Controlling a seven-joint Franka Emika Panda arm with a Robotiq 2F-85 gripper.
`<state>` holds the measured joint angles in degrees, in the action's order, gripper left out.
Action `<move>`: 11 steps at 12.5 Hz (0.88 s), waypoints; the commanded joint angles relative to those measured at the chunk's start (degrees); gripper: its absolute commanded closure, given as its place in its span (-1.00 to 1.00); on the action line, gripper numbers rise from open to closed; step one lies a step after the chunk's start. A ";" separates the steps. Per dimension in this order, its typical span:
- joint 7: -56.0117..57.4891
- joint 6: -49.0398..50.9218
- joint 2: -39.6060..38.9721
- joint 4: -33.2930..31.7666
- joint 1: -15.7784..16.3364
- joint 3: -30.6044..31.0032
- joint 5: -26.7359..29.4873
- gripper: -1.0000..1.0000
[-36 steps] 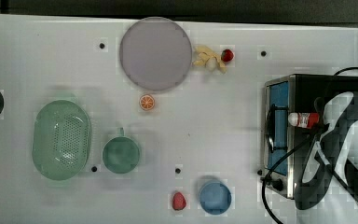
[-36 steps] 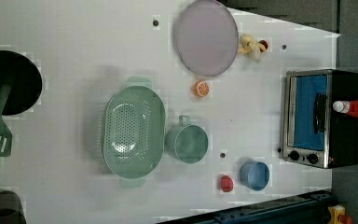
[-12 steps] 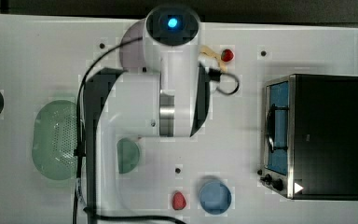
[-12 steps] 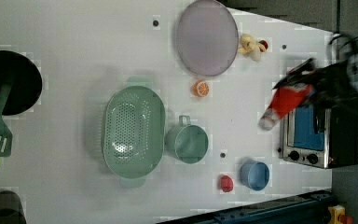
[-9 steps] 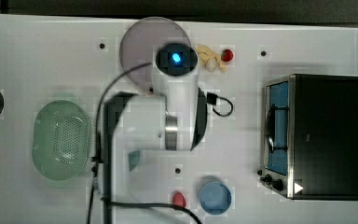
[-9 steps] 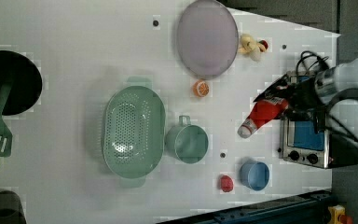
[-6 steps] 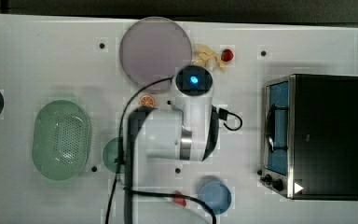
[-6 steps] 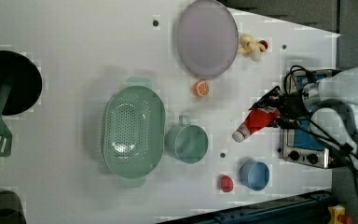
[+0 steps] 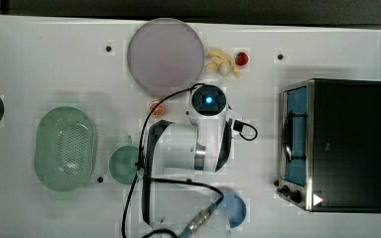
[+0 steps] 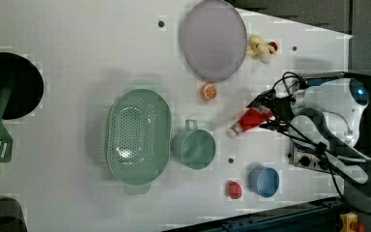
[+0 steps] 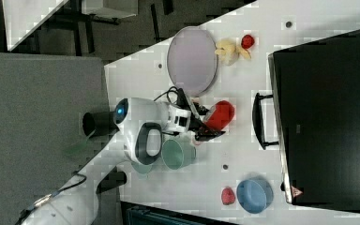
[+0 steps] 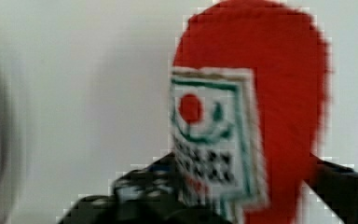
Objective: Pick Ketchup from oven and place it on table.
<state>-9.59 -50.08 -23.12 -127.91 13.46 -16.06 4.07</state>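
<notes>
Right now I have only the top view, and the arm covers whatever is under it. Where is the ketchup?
Observer: In the left view the ketchup is out over the table, tipped on its side at the end effector.
Operator: Which way does its cap point?
Observer: In the left view, toward the green mug, away from the oven.
Operator: Is it resting on the table?
Observer: I cannot tell. The wrist view does show its white label facing the camera.
</notes>
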 commanded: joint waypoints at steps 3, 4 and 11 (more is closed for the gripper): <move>-2.56 0.82 4.04 0.56 0.91 0.33 0.34 -1.00; -2.56 1.44 6.34 1.35 0.91 0.07 0.34 -1.00; -2.56 30.33 21.13 21.44 0.91 -0.12 0.09 -1.00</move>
<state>-9.76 -22.42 -4.71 -111.23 13.78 -15.36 4.76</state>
